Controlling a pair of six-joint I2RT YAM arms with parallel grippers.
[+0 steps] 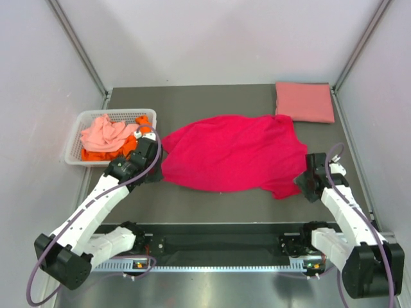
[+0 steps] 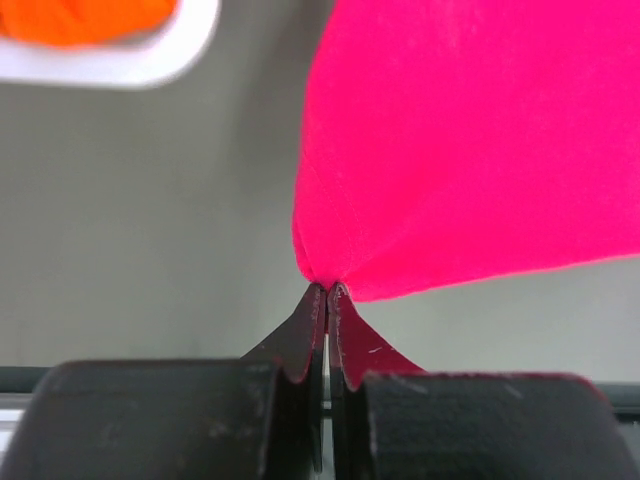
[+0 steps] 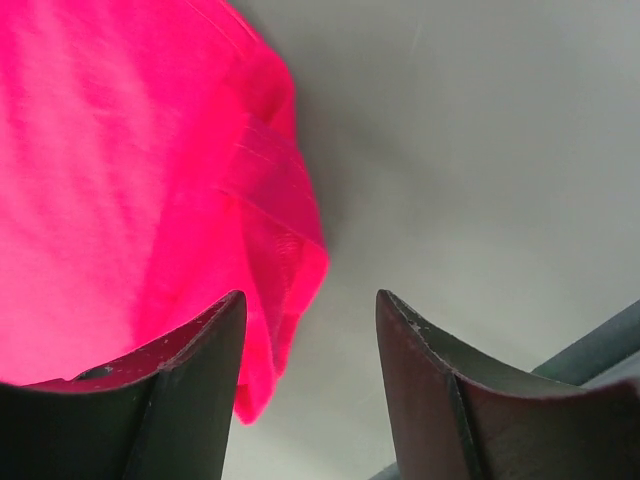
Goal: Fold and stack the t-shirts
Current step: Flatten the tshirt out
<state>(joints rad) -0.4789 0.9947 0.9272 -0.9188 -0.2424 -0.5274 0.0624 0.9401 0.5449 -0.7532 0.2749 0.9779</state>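
A bright magenta-red t-shirt [image 1: 232, 153] lies spread across the middle of the table. My left gripper [image 1: 156, 156] is shut on its left edge; in the left wrist view the cloth [image 2: 470, 140] bunches at the closed fingertips of my left gripper [image 2: 328, 288]. My right gripper [image 1: 307, 178] is open beside the shirt's right sleeve, whose hem [image 3: 270, 300] lies between the jaws next to the left finger [image 3: 200, 340]. A salmon pink shirt [image 1: 304, 101] lies folded at the back right. A pale coral shirt [image 1: 106, 131] and an orange shirt [image 1: 131, 144] lie crumpled in the basket.
A white slotted plastic basket [image 1: 74, 151] stands at the left edge of the table, right behind my left arm; its rim shows in the left wrist view [image 2: 130, 65]. Grey walls and metal posts enclose the table.
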